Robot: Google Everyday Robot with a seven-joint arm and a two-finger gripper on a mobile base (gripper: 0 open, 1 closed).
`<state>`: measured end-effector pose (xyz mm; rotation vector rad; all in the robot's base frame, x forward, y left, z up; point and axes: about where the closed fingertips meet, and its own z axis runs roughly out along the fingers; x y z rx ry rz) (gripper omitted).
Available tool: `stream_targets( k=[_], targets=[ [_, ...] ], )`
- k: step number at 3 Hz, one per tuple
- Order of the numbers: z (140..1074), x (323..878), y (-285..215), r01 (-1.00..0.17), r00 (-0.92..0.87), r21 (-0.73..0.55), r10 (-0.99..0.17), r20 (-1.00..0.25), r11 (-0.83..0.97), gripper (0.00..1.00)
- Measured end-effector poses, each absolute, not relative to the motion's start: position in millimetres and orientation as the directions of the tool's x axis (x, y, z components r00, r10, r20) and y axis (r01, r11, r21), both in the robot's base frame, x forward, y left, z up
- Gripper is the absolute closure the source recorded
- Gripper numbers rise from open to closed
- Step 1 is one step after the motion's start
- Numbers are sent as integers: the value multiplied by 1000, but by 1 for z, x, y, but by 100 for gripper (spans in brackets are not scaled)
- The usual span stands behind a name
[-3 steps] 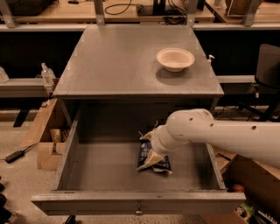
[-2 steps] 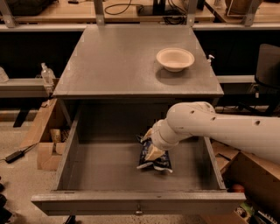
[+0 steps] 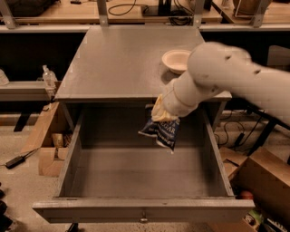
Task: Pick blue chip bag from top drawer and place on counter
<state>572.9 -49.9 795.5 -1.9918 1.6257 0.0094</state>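
Note:
The blue chip bag (image 3: pixel 160 131) hangs in the air above the open top drawer (image 3: pixel 136 172), near the front edge of the counter (image 3: pixel 118 59). My gripper (image 3: pixel 159 112) is shut on the bag's top edge and holds it clear of the drawer floor. My white arm reaches in from the right and covers part of the counter's right side. The drawer is pulled fully out and holds nothing else, and its knob (image 3: pixel 143 220) shows at the front.
A cream bowl (image 3: pixel 176 60) sits on the counter at the right, partly behind my arm. Cardboard boxes (image 3: pixel 47 140) stand left of the drawer, another box (image 3: pixel 260 176) at the right. A wooden bench (image 3: pixel 136 13) runs behind the cabinet.
The gripper has lifted the blue chip bag off the drawer floor and raised it toward the counter's front edge. The arm has risen and now hides part of the bowl.

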Motion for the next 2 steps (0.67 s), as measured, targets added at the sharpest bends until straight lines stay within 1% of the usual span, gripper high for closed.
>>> stream_targets(
  k=[2],
  targets=[
    [953, 574, -42, -850, 351, -499, -888, -298, -169, 100]
  ],
)
